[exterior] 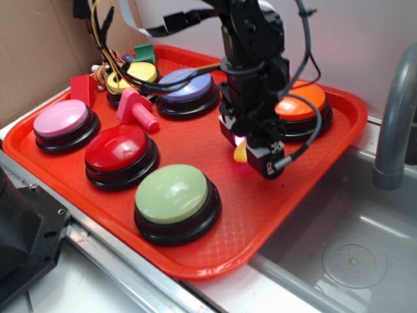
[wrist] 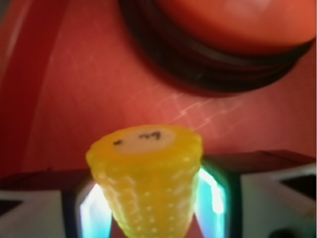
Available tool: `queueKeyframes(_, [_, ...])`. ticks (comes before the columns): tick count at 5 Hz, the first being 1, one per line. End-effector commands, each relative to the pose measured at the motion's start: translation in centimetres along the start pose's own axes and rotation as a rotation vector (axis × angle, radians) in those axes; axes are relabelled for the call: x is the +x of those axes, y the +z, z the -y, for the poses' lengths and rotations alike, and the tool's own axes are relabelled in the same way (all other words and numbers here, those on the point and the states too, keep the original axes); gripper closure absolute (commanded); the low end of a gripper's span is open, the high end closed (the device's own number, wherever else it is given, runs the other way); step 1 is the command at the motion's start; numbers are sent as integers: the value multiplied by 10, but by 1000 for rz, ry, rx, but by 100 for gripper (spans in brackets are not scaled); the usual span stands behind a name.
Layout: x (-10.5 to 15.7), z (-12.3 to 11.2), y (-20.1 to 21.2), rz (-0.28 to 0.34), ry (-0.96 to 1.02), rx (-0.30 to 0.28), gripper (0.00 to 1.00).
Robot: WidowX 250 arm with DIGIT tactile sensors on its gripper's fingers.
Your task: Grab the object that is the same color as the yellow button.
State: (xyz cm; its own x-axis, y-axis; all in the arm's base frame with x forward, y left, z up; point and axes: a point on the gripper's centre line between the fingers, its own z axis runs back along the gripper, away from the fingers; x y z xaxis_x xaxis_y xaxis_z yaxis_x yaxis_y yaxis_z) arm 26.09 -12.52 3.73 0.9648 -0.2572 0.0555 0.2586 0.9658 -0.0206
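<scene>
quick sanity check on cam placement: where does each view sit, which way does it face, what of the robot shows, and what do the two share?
Exterior: off the robot, high, in front of the red tray, looking down across the buttons, including the yellow button, toward the back wall; shows the arm and gripper.
Wrist: on the arm, looking along the gripper at the tray floor; shows both fingers flanking the corn cob.
Shared: corn cob, orange button, tray.

The yellow corn cob stands between the gripper's two fingers, apparently clamped. Beyond it, an orange-topped button sits blurred on the red tray.
</scene>
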Motion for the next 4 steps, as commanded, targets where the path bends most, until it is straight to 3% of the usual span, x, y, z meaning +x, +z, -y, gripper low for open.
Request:
queueKeyframes(1, [-4,-18,75,99,117,-1,100])
queueKeyframes(3, [-55,-51,137,182,275,26,100])
queueKeyframes(4, [-78,-64,150,194,338,1,100])
